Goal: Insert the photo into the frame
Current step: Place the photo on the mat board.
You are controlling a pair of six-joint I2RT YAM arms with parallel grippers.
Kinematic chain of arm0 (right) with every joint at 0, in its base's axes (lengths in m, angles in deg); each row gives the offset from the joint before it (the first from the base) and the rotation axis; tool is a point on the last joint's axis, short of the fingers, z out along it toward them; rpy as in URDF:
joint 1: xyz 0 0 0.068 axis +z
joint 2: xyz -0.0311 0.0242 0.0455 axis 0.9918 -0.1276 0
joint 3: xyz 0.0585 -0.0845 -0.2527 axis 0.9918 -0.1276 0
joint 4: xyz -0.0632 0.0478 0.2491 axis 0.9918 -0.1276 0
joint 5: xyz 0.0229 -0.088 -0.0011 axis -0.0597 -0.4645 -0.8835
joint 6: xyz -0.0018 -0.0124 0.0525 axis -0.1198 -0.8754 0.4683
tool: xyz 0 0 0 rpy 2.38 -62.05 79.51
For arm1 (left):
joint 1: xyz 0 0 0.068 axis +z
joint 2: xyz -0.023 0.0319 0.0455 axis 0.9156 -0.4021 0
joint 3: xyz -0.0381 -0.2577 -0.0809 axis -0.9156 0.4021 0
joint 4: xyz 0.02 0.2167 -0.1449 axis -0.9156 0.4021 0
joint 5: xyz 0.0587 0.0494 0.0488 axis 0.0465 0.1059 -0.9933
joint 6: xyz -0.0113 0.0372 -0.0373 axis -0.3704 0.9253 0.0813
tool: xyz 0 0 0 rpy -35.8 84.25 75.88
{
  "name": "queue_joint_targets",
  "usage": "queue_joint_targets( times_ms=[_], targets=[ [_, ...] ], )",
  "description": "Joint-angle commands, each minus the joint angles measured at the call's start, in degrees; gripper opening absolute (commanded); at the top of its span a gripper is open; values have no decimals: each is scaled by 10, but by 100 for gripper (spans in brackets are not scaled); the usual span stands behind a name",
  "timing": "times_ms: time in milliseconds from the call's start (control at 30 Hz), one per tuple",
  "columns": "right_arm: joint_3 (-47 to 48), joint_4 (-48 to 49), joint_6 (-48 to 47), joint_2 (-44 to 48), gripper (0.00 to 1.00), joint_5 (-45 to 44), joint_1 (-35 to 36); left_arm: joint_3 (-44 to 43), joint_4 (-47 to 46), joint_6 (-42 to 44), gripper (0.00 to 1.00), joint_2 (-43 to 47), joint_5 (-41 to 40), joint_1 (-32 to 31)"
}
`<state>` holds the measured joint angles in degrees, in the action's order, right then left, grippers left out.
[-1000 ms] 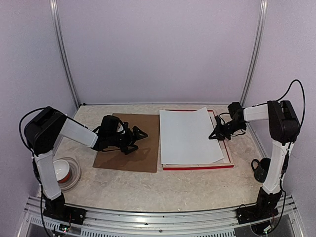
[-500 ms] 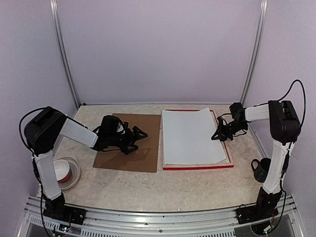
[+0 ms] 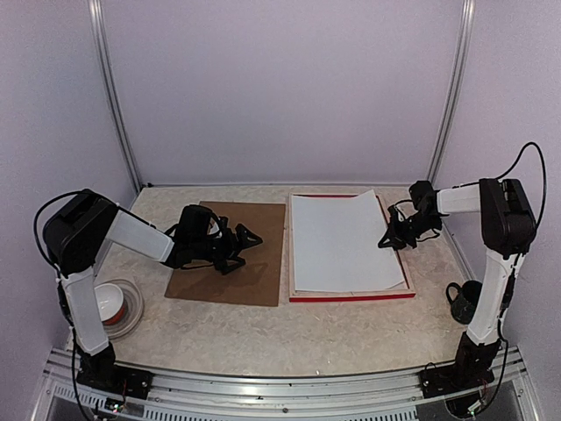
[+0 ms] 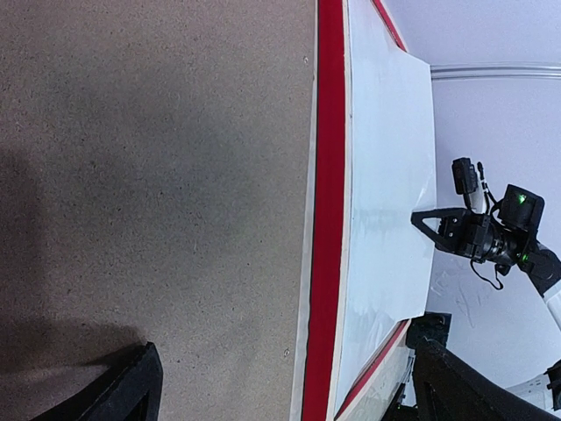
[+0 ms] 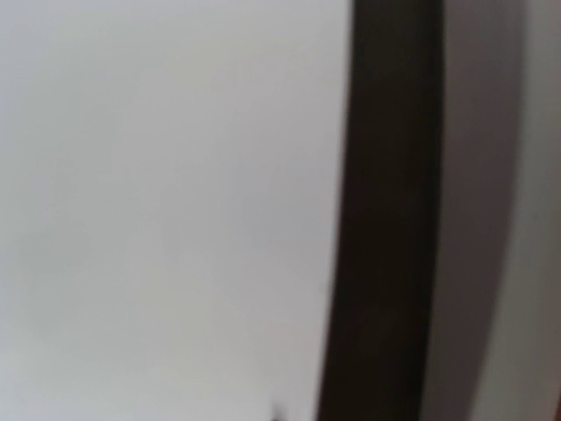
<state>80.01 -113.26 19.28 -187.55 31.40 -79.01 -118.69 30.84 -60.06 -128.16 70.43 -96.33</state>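
Note:
The frame (image 3: 351, 297) lies flat at the table's right, with red rims and a pale wood inner edge (image 4: 329, 219). The photo (image 3: 344, 241) rests in it, blank white back up (image 4: 390, 175), its picture side hidden. Its far right corner curls up a little. My right gripper (image 3: 386, 240) is shut on the photo's right edge, low over the frame's right rail (image 4: 416, 217). The right wrist view is only a blur of white and a dark band. My left gripper (image 3: 247, 252) hangs open over the brown backing board (image 3: 254, 281), nothing between its fingers (image 4: 131, 390).
The backing board (image 4: 158, 175) lies just left of the frame, almost touching it. A white bowl with red outside (image 3: 116, 305) sits by the left arm's base. A black mug (image 3: 462, 301) stands by the right arm's base. Walls close the back and both sides.
My right gripper has drawn to the right with the photo. The sheet, skewed and overhanging the frame's left rail before, now lies square inside the frame. The left arm has not moved.

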Motion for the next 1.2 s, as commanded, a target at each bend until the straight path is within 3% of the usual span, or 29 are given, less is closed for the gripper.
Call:
queue_joint_targets(
  times_ms=[0,1167],
  targets=[
    [-1,-9,-6,25,0,-16,-11,19,55,5,99,-11,-30,4],
    [0,-11,-13,27,2,-1,-19,24,47,3,99,-12,-30,6]
  ],
)
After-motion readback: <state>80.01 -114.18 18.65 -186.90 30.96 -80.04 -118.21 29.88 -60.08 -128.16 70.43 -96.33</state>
